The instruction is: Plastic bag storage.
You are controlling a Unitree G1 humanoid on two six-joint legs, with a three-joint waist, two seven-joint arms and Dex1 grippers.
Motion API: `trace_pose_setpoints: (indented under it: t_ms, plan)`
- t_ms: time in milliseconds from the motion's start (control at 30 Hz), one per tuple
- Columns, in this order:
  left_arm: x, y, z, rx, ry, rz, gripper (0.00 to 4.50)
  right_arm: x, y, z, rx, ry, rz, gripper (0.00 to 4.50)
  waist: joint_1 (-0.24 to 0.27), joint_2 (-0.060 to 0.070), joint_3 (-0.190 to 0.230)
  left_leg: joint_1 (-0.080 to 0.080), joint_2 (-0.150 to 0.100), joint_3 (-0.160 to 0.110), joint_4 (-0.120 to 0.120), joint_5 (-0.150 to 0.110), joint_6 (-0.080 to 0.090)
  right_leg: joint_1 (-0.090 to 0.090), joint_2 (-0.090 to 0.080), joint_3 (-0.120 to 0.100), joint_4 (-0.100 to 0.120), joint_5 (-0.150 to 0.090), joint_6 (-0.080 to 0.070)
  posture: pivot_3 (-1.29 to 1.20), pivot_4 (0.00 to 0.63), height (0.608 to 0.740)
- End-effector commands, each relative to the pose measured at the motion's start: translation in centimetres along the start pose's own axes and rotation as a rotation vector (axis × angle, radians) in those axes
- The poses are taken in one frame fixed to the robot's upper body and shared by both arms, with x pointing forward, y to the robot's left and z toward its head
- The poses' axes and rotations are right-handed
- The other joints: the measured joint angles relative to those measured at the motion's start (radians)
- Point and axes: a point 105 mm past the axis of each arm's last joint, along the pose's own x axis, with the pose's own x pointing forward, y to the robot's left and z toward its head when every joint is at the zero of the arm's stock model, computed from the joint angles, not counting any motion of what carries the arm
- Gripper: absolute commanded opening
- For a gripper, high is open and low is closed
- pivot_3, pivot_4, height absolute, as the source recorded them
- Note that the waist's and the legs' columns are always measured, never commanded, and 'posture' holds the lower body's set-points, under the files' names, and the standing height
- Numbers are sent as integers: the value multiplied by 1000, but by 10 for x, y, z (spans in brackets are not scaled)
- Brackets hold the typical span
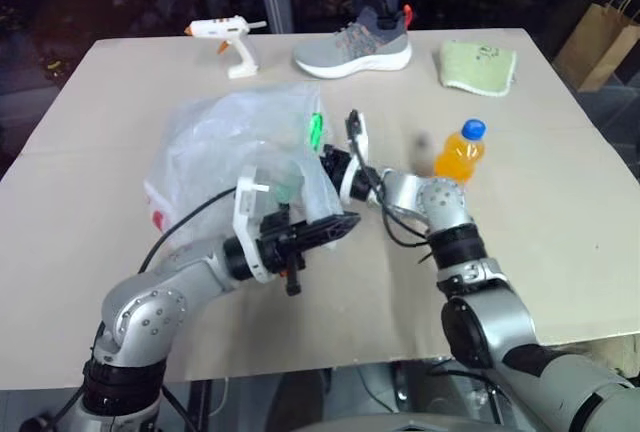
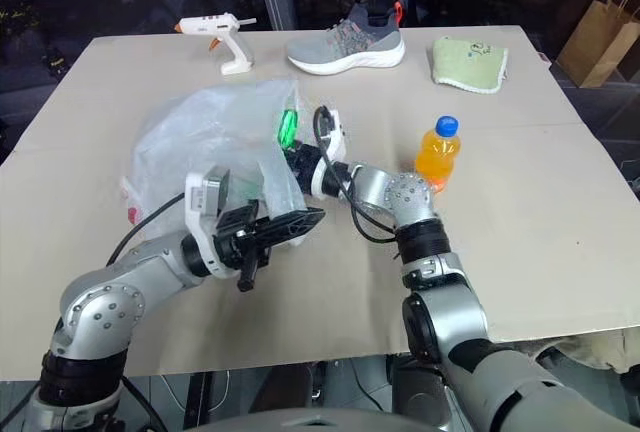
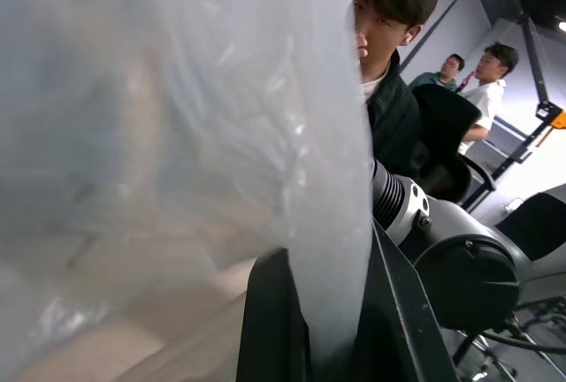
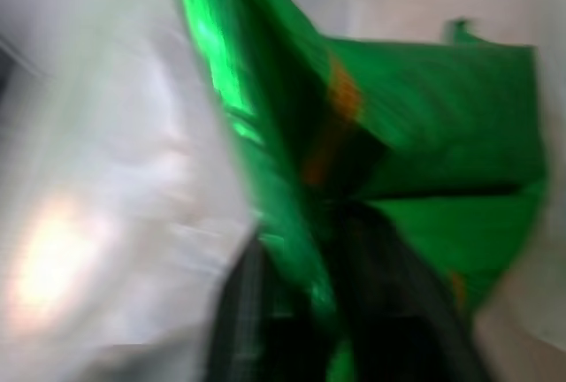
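The plastic bag [image 1: 225, 142], thin, translucent and crinkled, lies heaped at the middle left of the table. My left gripper [image 1: 335, 224] is shut on the bag's near edge; in the left wrist view the film [image 3: 332, 311] runs pinched between its two black fingers. My right gripper [image 1: 322, 162] reaches in from the right through the bag's mouth. A glossy green snack packet [image 4: 424, 134] sits right in front of it inside the bag, and its green [image 1: 315, 130] shows through the film. Blur hides how the right jaws stand.
An orange drink bottle [image 1: 460, 152] stands just right of my right wrist. At the table's far edge lie a white glue gun [image 1: 225, 37], a grey shoe [image 1: 355, 44] and a pale green cloth [image 1: 478, 67]. A brown paper bag [image 1: 600, 37] stands beyond the table. People [image 3: 389, 64] are nearby.
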Motion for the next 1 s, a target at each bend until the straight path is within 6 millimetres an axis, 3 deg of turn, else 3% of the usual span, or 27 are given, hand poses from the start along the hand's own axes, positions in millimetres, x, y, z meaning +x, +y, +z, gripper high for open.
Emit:
trace_pose_setpoints:
  t_ms: [33,133,167,367,533,700,833,1000]
  plan:
    - [0,-4,5,13,-23,-21,0,2,8,3,-124,5,8,2713,0,0,0,0,0,0,0,0,0,0,0,0,0,0,0,0,150,740]
    - [-8,1,9,15,-52,15,0,-14,-7,5,-267,23,-61,4257,0,0,0,0,0,0,0,0,0,-1,0,1,1,0,0,0,150,740]
    - [-11,2,13,18,-69,30,0,-21,-11,7,-295,23,-73,4466,0,0,0,0,0,0,0,0,0,-1,0,1,1,0,0,0,150,740]
    - [-31,5,45,17,-240,106,0,-61,-25,23,-406,25,-133,4466,1,0,0,-1,0,0,1,0,0,-2,-1,0,2,0,0,0,150,740]
    - [-59,5,70,6,-396,202,0,-84,-25,28,-468,34,-156,4466,-1,0,0,-1,0,0,0,0,0,-2,0,1,2,0,-1,0,150,740]
    - [-95,9,77,-14,-492,340,0,-105,-14,34,-558,41,-127,4466,1,0,0,-1,0,1,1,0,0,-2,-1,1,1,0,0,0,150,740]
    - [-112,14,74,-46,-543,426,0,-110,-10,60,-668,-77,-165,4466,2,0,0,-1,0,1,0,0,0,-2,-1,1,1,0,-1,0,150,740]
    - [-122,24,63,-91,-550,490,0,-94,-9,53,-734,-67,-158,4466,2,-1,0,-1,0,1,1,0,0,-2,-1,1,2,0,-1,0,150,740]
